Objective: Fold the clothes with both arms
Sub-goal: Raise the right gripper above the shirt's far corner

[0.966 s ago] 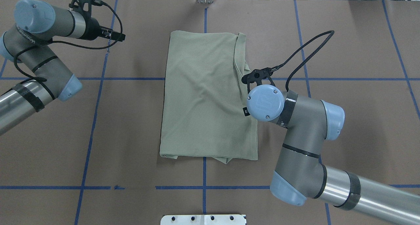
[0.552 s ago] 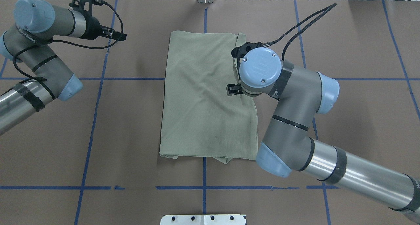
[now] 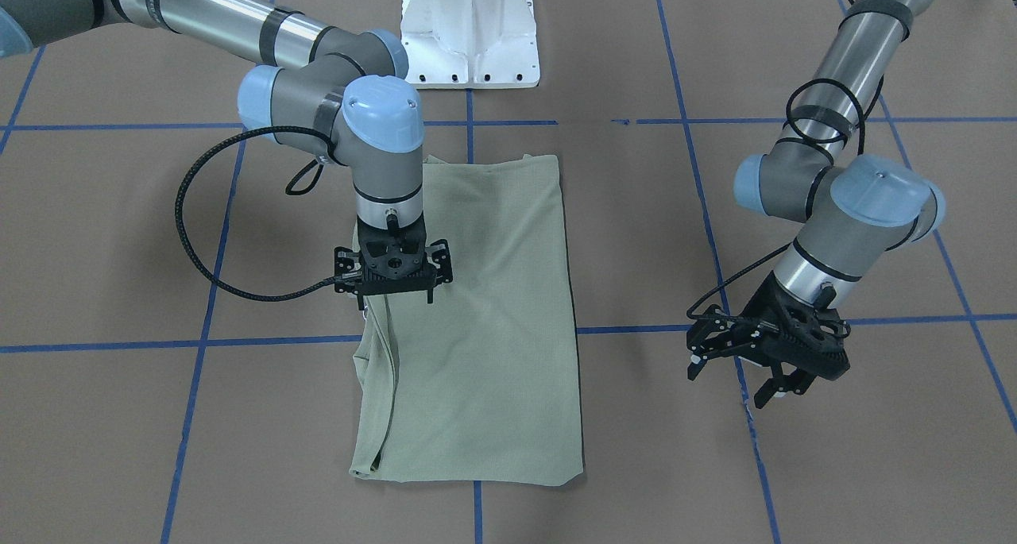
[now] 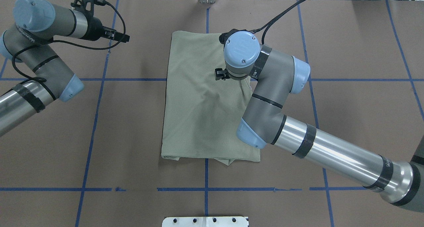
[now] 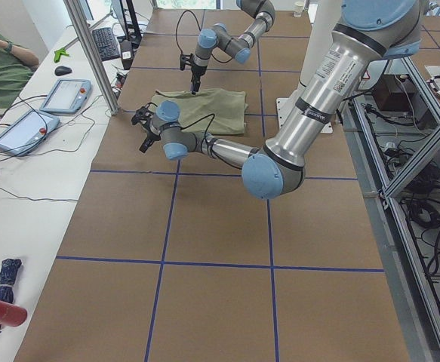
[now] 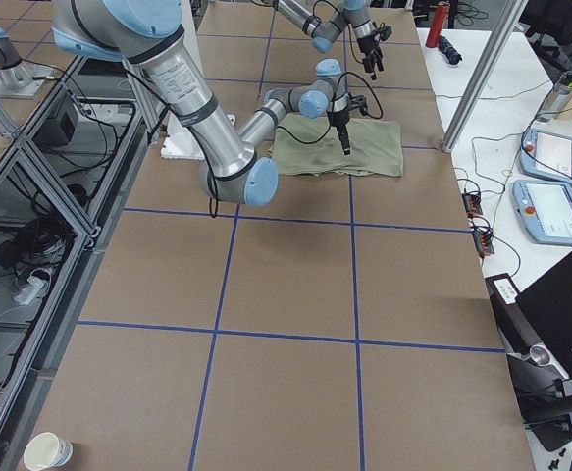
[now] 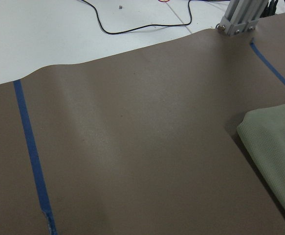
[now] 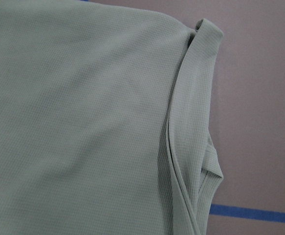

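Well, from the front we see the shirt (image 3: 485,329) folded lengthwise in the middle of the desk (image 3: 675,464). The right claw (image 3: 395,290) is poised over its layered edge, fingers seemingly apart and gripping nothing. The left claw (image 3: 735,377), clearly spread, hangs well off to the side. From overhead, the right arm (image 4: 331,150) hides its own claw. In the right wrist view the fabric lies doubled at that edge. We should pinch every layer there and bring the left claw across before lifting.
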